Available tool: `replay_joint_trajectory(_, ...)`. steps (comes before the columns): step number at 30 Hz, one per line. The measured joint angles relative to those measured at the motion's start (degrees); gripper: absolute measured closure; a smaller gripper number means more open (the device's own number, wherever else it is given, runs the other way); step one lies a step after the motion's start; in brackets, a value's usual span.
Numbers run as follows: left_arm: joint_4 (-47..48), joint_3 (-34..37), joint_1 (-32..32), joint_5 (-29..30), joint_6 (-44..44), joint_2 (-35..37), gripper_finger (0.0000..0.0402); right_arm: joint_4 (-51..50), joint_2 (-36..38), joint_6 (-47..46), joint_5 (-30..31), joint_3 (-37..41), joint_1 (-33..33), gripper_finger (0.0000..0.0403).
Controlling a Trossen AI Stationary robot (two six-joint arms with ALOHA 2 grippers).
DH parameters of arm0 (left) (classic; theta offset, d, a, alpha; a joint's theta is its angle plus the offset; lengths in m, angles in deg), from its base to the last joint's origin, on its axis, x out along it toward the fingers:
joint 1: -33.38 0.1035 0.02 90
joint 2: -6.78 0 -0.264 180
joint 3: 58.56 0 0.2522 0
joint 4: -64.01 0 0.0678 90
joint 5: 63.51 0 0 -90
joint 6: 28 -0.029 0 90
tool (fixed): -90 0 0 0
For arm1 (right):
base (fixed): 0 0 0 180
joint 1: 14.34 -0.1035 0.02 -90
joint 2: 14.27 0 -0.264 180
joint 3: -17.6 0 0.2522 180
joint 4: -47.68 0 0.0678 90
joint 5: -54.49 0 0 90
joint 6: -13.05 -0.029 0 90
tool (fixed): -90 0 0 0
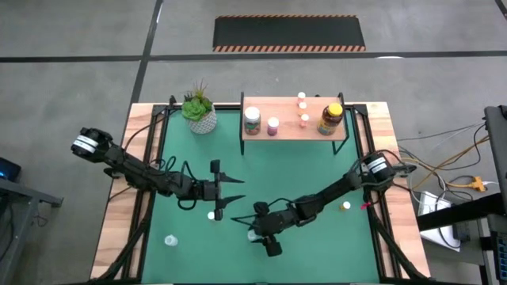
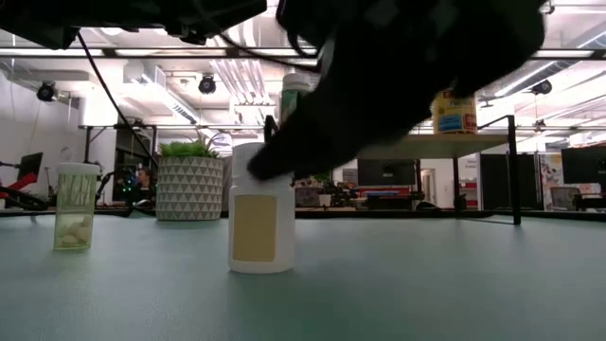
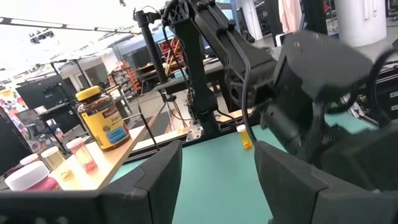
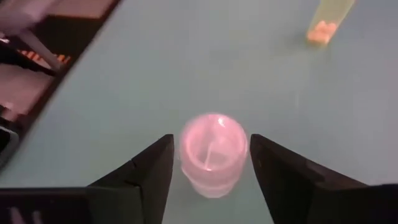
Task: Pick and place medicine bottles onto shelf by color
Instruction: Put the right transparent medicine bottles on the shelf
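A small white-capped bottle point(image 4: 213, 155) stands upright on the green table, between the two fingers of my open right gripper point(image 4: 211, 168). The fingers stand on either side of its cap with small gaps. In the high view the gripper point(image 1: 257, 231) is at the table's near middle. The low view shows the bottle point(image 2: 262, 223) under the dark gripper. My left gripper point(image 1: 231, 190) is open and empty, just left of the right one, near another white bottle point(image 1: 212, 214). The shelf point(image 1: 295, 133) at the far edge carries several bottles and an amber yellow-lidded jar point(image 1: 331, 119).
A clear bottle with pills point(image 1: 169, 240) stands near left and also shows in the low view point(image 2: 76, 206). A small orange bottle point(image 1: 346, 206) stands at the right. A potted plant point(image 1: 200, 112) stands far left of the shelf. Black rails run along the table's sides.
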Motion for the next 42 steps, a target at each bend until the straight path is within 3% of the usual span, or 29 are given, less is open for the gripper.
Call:
replay_joint_trajectory(9, -0.02, 0.00, 0.00, 0.00, -0.22, 0.04, 0.0217, 0.81, 0.22, 0.37, 0.15, -0.07, -0.02, 0.0275)
replay_joint_trajectory(17, -0.35, -0.02, 0.00, 0.02, -6.01, 2.12, 0.0217, -6.77, 6.83, 0.54, 0.49, -0.04, 0.11, 0.0258)
replay_joint_trajectory(20, -1.05, -0.02, 0.00, 0.35, -11.09, 4.86, 0.0217, -13.65, 12.00, -0.38, 4.05, -0.04, 0.23, 0.0256)
replay_joint_trajectory(28, -1.20, 0.97, 0.04, 0.86, -22.80, 15.21, 0.0217, -28.73, 28.55, -13.05, 24.06, -0.04, 0.88, 0.0262)
replay_joint_trajectory(35, -0.76, 5.08, 0.07, 1.84, -23.96, 20.89, 0.0217, -25.04, 37.51, -18.55, 25.32, -0.14, 5.60, 0.0262)
replay_joint_trajectory(42, -0.77, 7.13, 0.07, 2.06, -24.03, 24.57, 0.0217, -31.11, 35.21, -16.49, 25.06, -8.15, 11.84, 0.0262)
